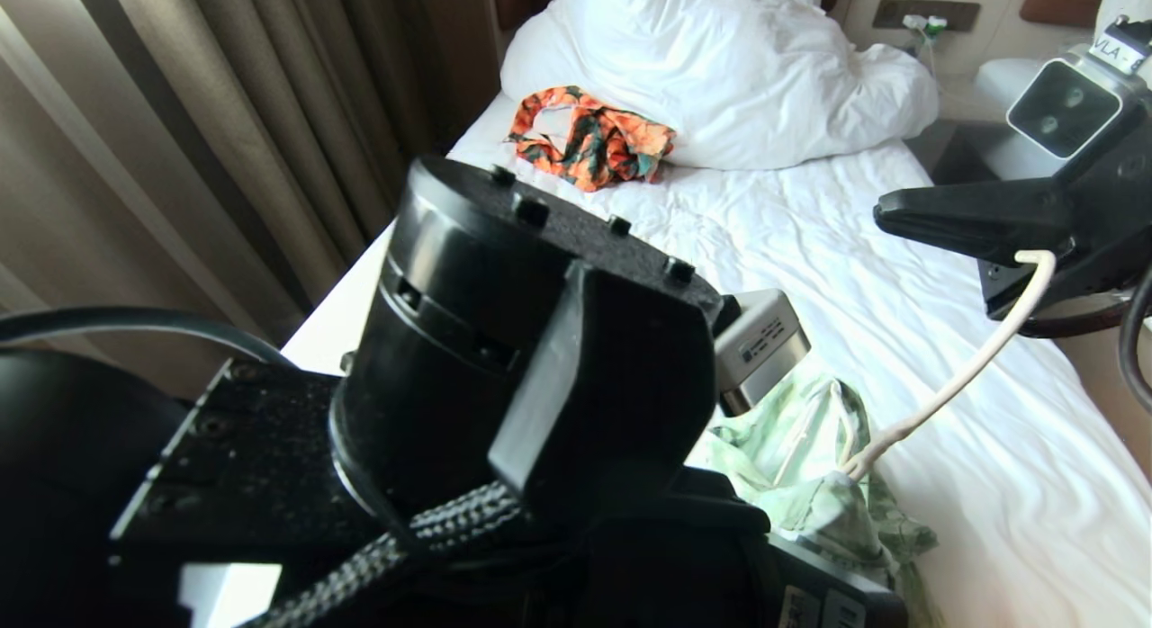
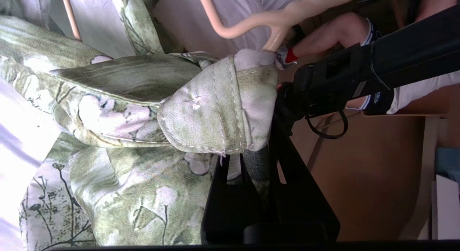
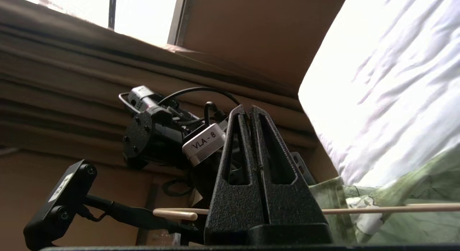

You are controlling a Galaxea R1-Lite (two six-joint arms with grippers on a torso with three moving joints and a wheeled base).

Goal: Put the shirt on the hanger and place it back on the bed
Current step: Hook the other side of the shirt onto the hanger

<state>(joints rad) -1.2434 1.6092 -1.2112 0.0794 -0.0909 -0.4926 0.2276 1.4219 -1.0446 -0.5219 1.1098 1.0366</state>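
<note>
brown curtains [image 1: 225, 133] down one side, and the bed [image 1: 900, 277] with its wrinkled white sheet fills the rest of the head view, duvet [image 1: 738, 61] bunched up top with a small orange patterned garment [image 1: 589, 138] next to it. the shirt [image 1: 810, 484] is in a heap at the near edge of the bed, with the hanger [image 1: 967, 367] poking out of it at a slant.

left tool [image 2: 248, 164] has its fingers together, pinching the shirt's collar or placket edge, hard to say exactly which from the wrist view. right tool [image 3: 250, 143] is closed on nothing, the wire running behind it low down by the base of its fingers.

looks like the threading step is on: the wire seems to already go in at the neck, but the shirt isn't sitting on the shoulders yet. next move probably needs the left side to pull fabric over one hanger end while the right takes hold of the frame, then the same for the other shoulder.

readable text: "vla-8" on the left wrist camera [image 3: 203, 145], and a partial "vla -" tag on the right one [image 1: 1116, 52].
</note>
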